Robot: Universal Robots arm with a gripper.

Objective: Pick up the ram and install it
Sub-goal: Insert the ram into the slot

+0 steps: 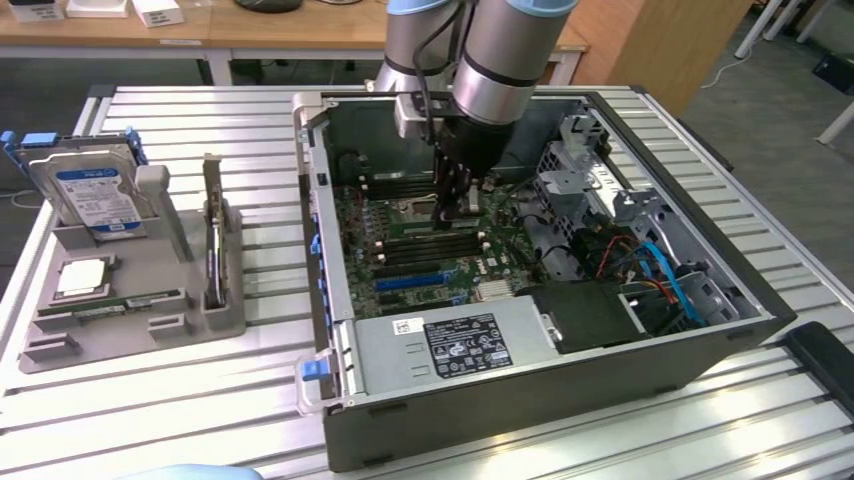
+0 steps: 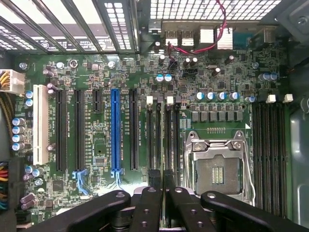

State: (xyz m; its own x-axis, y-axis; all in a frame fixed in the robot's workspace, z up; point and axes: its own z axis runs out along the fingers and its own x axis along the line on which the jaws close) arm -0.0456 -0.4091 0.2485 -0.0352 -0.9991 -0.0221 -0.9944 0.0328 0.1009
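Note:
My gripper (image 1: 461, 205) reaches down into the open computer case (image 1: 534, 400), just above the motherboard (image 1: 427, 255). In the wrist view its black fingers (image 2: 147, 203) are pressed close together on a thin dark strip seen edge-on, the ram (image 2: 164, 166). The ram lines up with the black memory slots (image 2: 153, 135) beside the empty processor socket (image 2: 217, 166). It hangs right over these slots; I cannot tell whether it touches one.
On the exterior view's left, a grey holder tray (image 1: 174, 250) carries a hard drive (image 1: 91, 190), a square silver processor (image 1: 83, 275), a flat green stick (image 1: 114, 303) and an upright card (image 1: 214, 235). Inside the case are a power supply (image 1: 454, 345), drive cages and cables (image 1: 667, 280).

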